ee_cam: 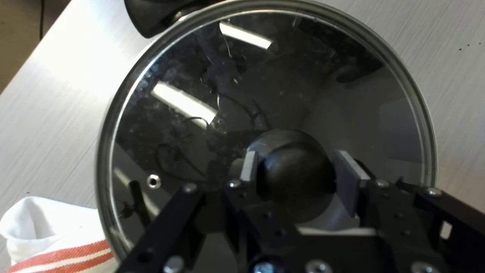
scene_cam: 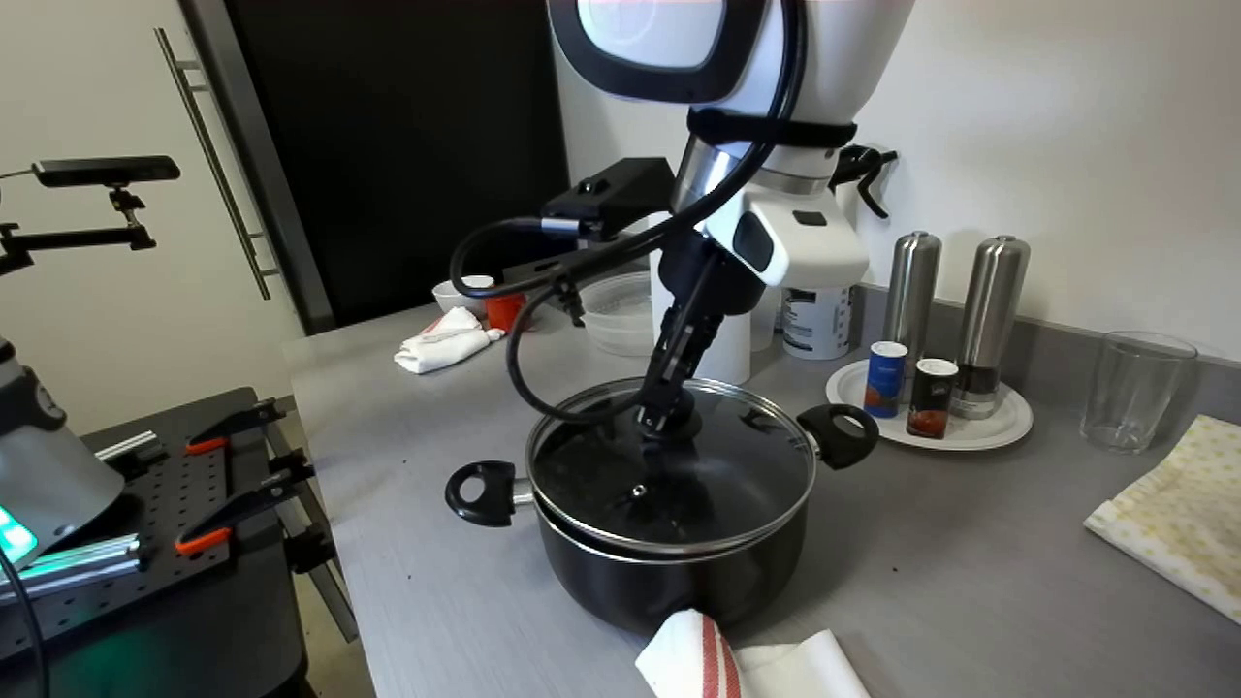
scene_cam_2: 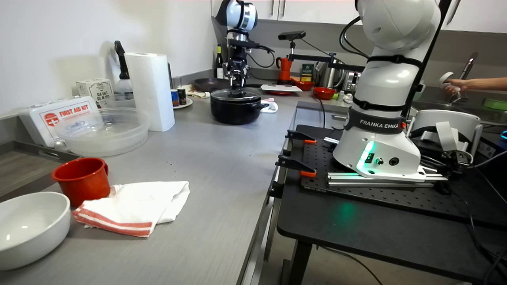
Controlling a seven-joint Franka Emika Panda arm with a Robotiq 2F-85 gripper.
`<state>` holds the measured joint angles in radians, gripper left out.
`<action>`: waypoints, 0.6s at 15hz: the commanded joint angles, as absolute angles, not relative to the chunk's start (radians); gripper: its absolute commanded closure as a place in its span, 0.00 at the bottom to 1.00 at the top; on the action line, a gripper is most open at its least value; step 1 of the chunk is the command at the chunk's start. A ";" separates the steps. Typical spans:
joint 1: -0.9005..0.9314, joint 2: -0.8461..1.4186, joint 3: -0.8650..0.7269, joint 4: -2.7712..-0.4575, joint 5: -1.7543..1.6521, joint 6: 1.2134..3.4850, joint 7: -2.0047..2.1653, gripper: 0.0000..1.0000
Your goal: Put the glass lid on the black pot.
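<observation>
Gripper (ee_cam: 297, 170) is pinching the knob (ee_cam: 297, 180) of the lid (scene_cam: 684, 490) from both sides. The lid is sitting over the pot (scene_cam: 669, 591); whether they are touching all around, the views are not showing.

Robot's hand (ee_cam: 299, 172): pads (ee_cam: 249, 167) closed against opposite sides of black knob (ee_cam: 295, 189) | Glass lid (ee_cam: 265, 98): metal rim (ee_cam: 423, 125), small vent (ee_cam: 153, 181) left of knob | Black handle (ee_cam: 159, 15): outside rim, cut off at top edge | Red-striped white cloth (ee_cam: 57, 227): on worktop (ee_cam: 64, 125), lower left, partly hidden by rim
</observation>
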<state>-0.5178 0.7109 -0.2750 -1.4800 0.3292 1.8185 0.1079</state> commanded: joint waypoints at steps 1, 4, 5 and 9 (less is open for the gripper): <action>-0.512 0.723 -0.276 -1.436 0.308 1.802 0.139 0.74; -0.509 0.724 -0.277 -1.436 0.304 1.805 0.146 0.74; -0.508 0.724 -0.277 -1.437 0.303 1.809 0.146 0.74; -0.505 0.723 -0.276 -1.440 0.299 1.822 0.143 0.74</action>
<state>-0.5119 0.7144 -0.2747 -1.4769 0.3186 1.8234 0.1199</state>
